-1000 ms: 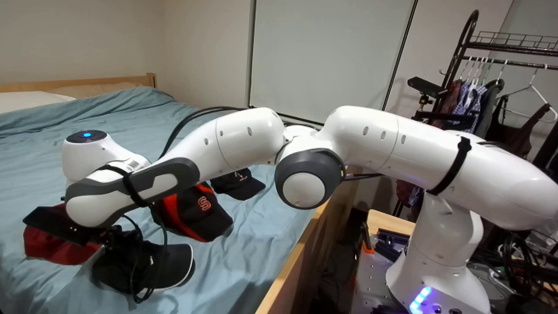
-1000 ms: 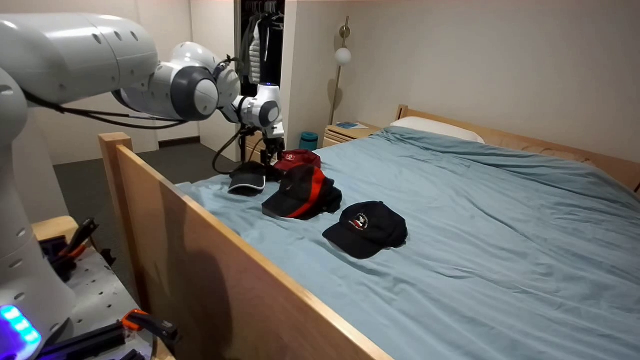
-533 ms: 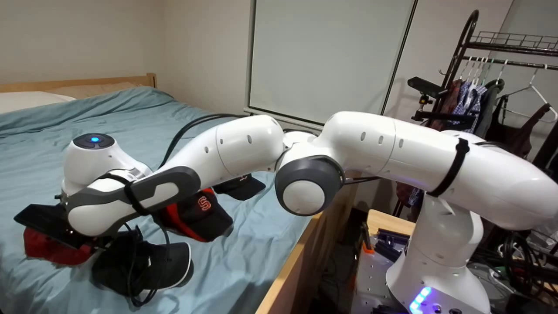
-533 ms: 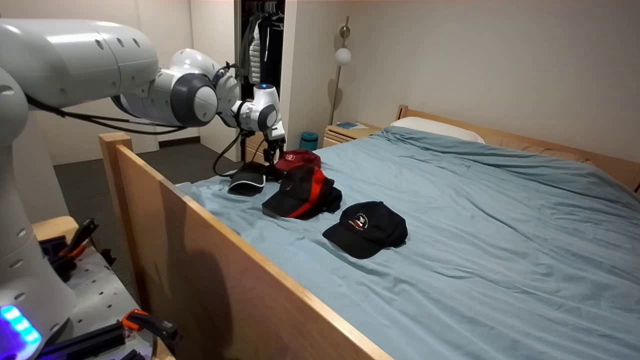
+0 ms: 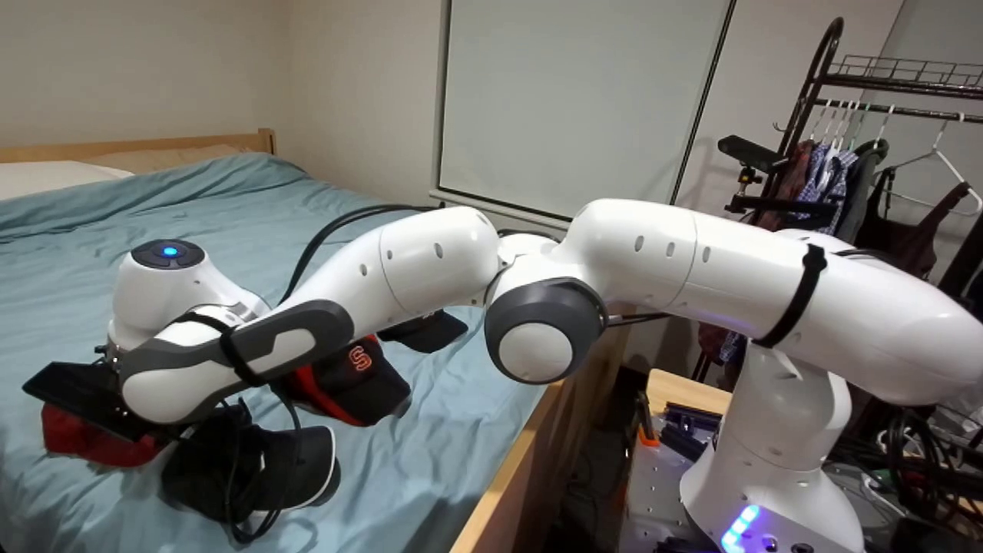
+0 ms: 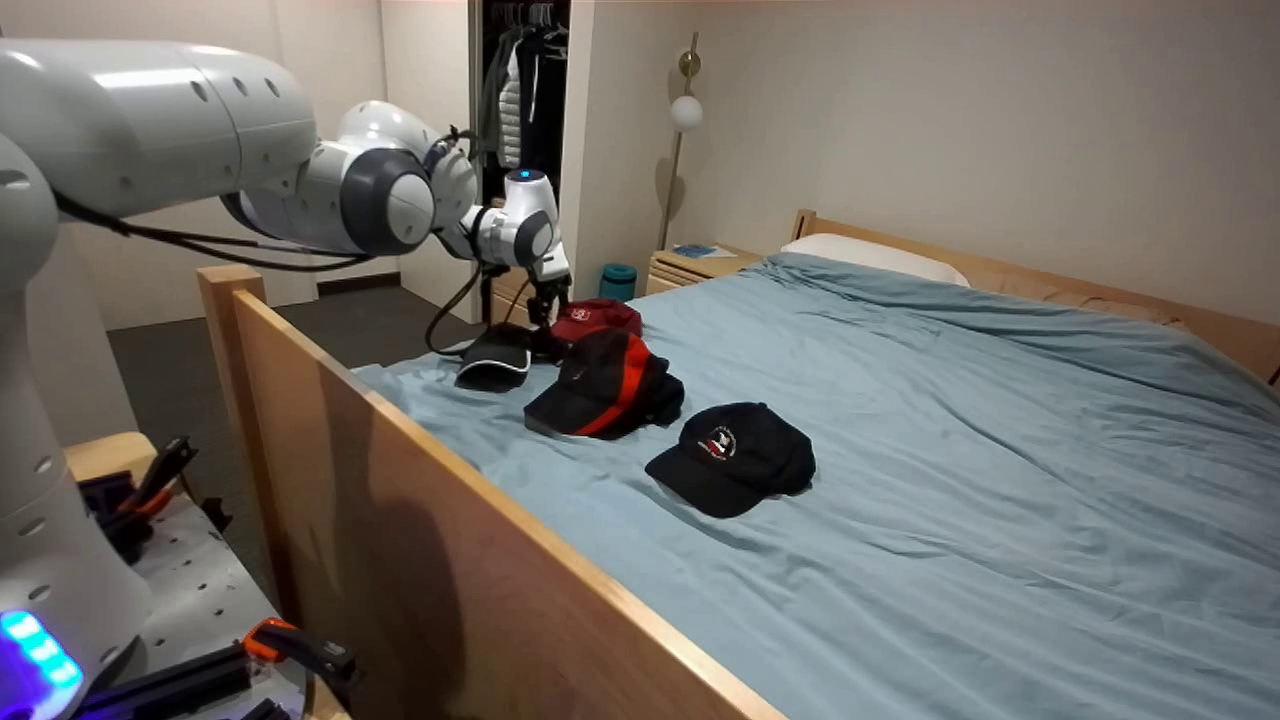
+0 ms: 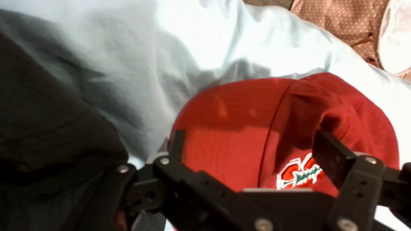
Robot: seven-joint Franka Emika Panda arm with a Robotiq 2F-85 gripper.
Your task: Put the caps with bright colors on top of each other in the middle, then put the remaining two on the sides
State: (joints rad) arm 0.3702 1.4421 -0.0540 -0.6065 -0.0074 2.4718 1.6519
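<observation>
A globe lamp (image 6: 686,112) rises behind a wooden nightstand (image 6: 715,266); a teal cylinder (image 6: 618,283) stands beside it; a white pillow (image 6: 880,258) lies near the headboard (image 6: 1010,278); clothes (image 5: 825,175) hang from a black rack (image 5: 805,96).

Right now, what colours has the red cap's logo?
The logo is red, green and white, best in the wrist view.

Pale walls (image 6: 1000,120), dark floor (image 6: 350,325), blue-covered bed (image 6: 980,440), globe lamp (image 6: 686,113).

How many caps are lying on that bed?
4, in an exterior view: the white-edged black cap at left, the red-striped cap beside it, the red cap just behind those, the black cap with an emblem at right.
</observation>
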